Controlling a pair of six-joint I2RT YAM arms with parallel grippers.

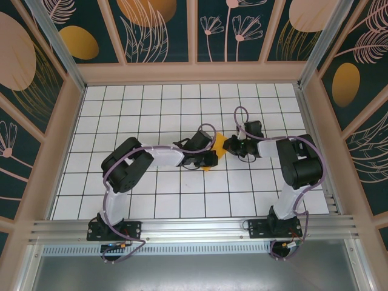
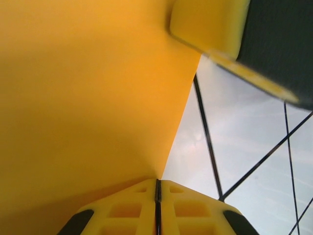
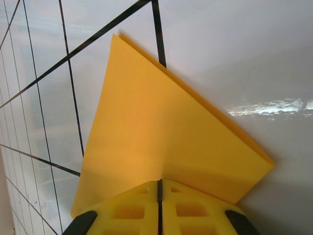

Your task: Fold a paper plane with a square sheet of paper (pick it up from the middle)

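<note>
Left hand (image 2: pixel 157 193): yellow fingers pressed together, pinching one edge of the square sheet of paper (image 2: pixel 83 98); in the top view it sits at the sheet's left side.
Right hand (image 3: pixel 159 193): yellow fingers pressed together, pinching the sheet's opposite edge; in the top view it sits at the sheet's right side, facing the left hand.
Square sheet of paper: orange-yellow, folded into a rough rectangle of two layers with edges slightly offset; held between both hands. Whether its lower corner touches the surface beneath cannot be told.
Left arm (image 1: pixel 130 167): white and black, reaching in from the sheet's lower left.
Right arm (image 1: pixel 297 160): white and black, reaching in from the sheet's lower right.
Tabletop (image 1: pixel 151 109): glossy white with a black grid, beneath and all around the sheet.
Wall panels (image 1: pixel 151 24): dark, painted with orange ovals and pale plants, well behind the sheet.
</note>
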